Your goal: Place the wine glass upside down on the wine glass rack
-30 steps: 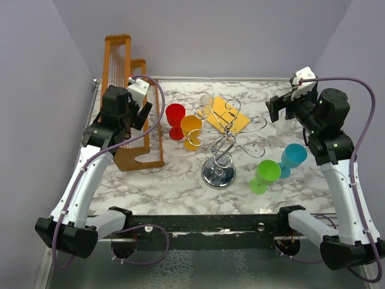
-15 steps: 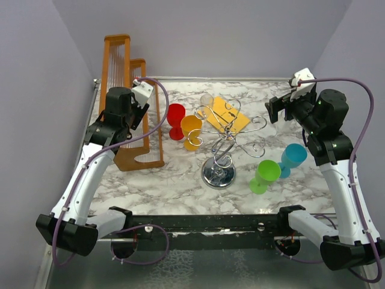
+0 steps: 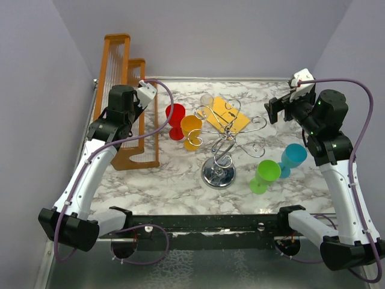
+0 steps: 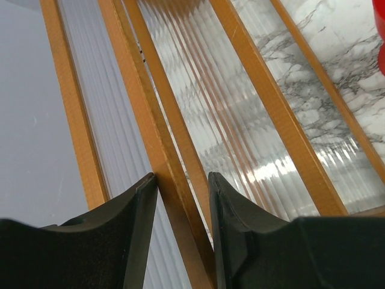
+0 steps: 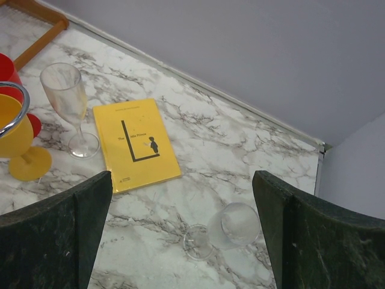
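Note:
The chrome wine glass rack [image 3: 219, 144] stands mid-table on its round mirror base. A clear wine glass [image 5: 231, 229] stands upright on the marble right under my right gripper [image 5: 182, 177], which hangs open above it with nothing between its fingers. In the top view that gripper [image 3: 275, 111] sits right of the rack. A second clear glass [image 5: 63, 99] stands upright by the yellow book [image 5: 137, 144]. My left gripper [image 4: 182, 177] is shut on a bar of the orange wooden rack [image 4: 144, 102]; in the top view that gripper [image 3: 131, 120] is at the far left.
Red [image 3: 175, 117] and orange [image 3: 191, 129] plastic glasses stand left of the chrome rack, green [image 3: 264, 174] and blue [image 3: 292, 158] ones at its right. The orange wooden rack [image 3: 123, 78] fills the table's left edge. Grey walls close in the back and both sides.
My left gripper's jaws have closed from wide open onto the wooden rack's bar, and the rack's near end has shifted slightly left. The right arm has not moved.

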Controlling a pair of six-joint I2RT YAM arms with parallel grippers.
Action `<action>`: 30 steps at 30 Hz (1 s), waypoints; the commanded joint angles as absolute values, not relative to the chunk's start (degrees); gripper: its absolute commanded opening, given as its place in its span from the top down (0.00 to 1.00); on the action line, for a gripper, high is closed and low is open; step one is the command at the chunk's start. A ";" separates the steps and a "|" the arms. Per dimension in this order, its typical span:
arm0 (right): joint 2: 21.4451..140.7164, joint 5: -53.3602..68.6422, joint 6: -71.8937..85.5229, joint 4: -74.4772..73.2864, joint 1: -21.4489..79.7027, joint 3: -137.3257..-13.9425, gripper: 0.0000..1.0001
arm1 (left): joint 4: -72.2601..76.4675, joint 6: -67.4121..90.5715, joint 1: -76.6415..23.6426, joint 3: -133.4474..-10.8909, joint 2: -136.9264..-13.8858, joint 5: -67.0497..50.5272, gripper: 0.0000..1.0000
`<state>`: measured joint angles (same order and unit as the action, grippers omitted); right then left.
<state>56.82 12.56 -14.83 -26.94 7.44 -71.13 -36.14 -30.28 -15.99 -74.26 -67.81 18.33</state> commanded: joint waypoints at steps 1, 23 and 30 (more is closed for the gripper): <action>55.86 13.54 -15.12 -25.58 7.60 -70.74 0.00 | -37.58 -34.79 -15.73 -74.09 -69.81 20.81 0.60; 55.89 12.77 -15.85 -26.19 7.65 -70.37 0.00 | -36.59 -55.74 -9.85 -76.27 -74.87 23.46 0.63; 56.90 12.83 -16.25 -26.20 7.65 -70.70 0.01 | -39.56 -59.47 -8.18 -75.91 -74.17 19.28 0.63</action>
<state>56.73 12.71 -15.35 -26.94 7.44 -70.96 -34.54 -56.23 -8.95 -75.55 -73.87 23.86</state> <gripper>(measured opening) 0.994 0.371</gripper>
